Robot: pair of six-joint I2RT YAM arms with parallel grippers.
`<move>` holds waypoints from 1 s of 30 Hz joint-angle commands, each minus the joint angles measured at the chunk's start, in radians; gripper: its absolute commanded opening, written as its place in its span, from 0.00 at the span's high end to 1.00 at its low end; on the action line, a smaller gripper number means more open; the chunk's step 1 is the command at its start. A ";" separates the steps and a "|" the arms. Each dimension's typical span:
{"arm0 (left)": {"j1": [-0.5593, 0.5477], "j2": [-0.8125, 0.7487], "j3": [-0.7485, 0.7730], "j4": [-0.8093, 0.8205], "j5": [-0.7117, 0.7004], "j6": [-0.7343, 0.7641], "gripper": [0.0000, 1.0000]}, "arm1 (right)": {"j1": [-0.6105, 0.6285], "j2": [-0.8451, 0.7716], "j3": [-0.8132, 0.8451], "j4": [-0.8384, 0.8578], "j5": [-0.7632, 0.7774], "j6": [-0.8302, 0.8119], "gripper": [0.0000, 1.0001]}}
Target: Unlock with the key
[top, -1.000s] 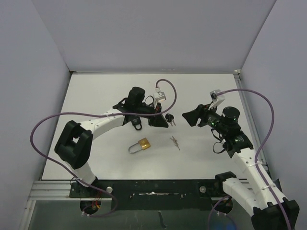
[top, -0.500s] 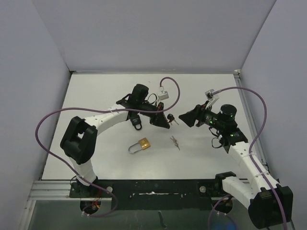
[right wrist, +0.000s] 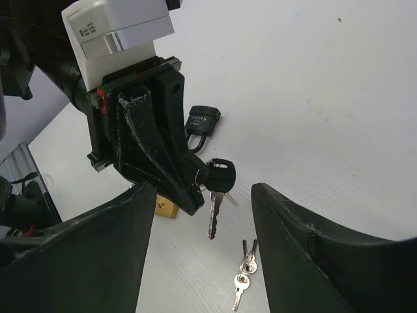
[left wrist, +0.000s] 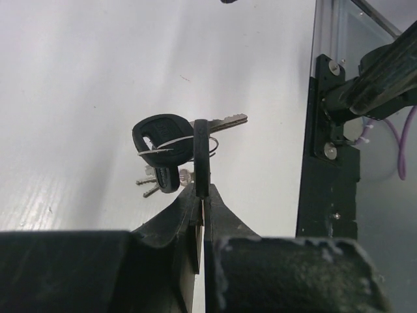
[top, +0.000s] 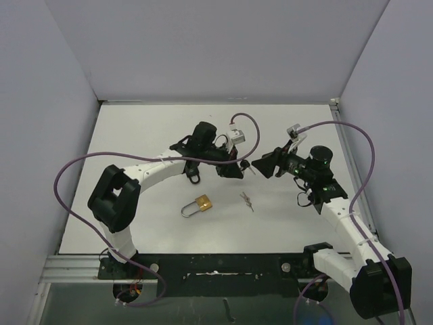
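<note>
My left gripper is shut on the blade of a black-headed key, held above the table. A second black-headed key hangs from the same ring, and a silver blade points down. My right gripper is open and faces the left gripper's tip, with the hanging keys between its fingers but untouched. A brass padlock lies on the table in front of the left arm. A black padlock lies partly under the left gripper.
A pair of small silver keys lies on the white table right of the brass padlock. Grey walls close in the left, back and right. A black rail runs along the near edge.
My left gripper has carried the black keys to the right. My right gripper has moved left toward it, so the two tips now nearly meet.
</note>
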 commanded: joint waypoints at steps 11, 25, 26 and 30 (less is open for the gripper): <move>-0.023 -0.029 -0.078 0.231 -0.121 0.039 1.00 | 0.005 0.123 0.012 0.230 -0.108 -0.122 0.46; -0.043 -0.007 -0.073 0.244 -0.105 0.037 1.00 | 0.042 0.237 0.024 0.286 -0.175 -0.152 0.52; -0.045 -0.005 -0.071 0.244 -0.104 0.038 1.00 | 0.047 0.242 0.027 0.286 -0.177 -0.154 0.52; -0.046 -0.005 -0.068 0.242 -0.105 0.038 1.00 | 0.057 0.260 0.029 0.286 -0.174 -0.158 0.57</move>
